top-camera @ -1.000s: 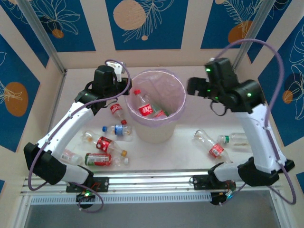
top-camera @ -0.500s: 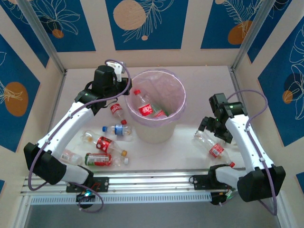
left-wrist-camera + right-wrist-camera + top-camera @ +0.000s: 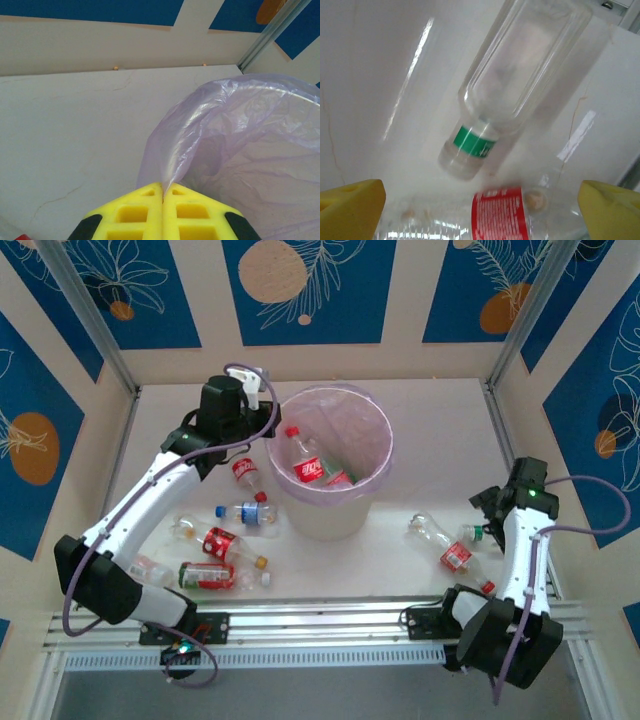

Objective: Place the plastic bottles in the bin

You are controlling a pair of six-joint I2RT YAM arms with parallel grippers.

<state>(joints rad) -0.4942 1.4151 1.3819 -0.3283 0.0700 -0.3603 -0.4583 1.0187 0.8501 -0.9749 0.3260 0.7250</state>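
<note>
The white bin (image 3: 318, 518) with its purple bag liner (image 3: 240, 150) stands mid-table, and a red-labelled bottle (image 3: 308, 465) lies inside. My left gripper (image 3: 163, 190) is shut on a fold of the liner at the bin's left rim (image 3: 272, 418). Several plastic bottles lie left of the bin, among them a red-labelled one (image 3: 245, 476) and a blue-labelled one (image 3: 245, 512). My right gripper (image 3: 482, 210) hangs open low over two bottles on the right: a clear one with a green band (image 3: 495, 90) and a red-labelled one (image 3: 501, 219). It touches neither.
The two right-hand bottles (image 3: 446, 546) (image 3: 492, 533) lie close to the right wall's rail (image 3: 505, 430). More bottles (image 3: 208, 576) crowd the front left near the aluminium rail (image 3: 320, 620). Bare table lies behind the bin.
My right arm has swung from beside the bin's rim down to the right of the table, over the two bottles, with its jaws spreading wider. The left gripper stays on the liner.
</note>
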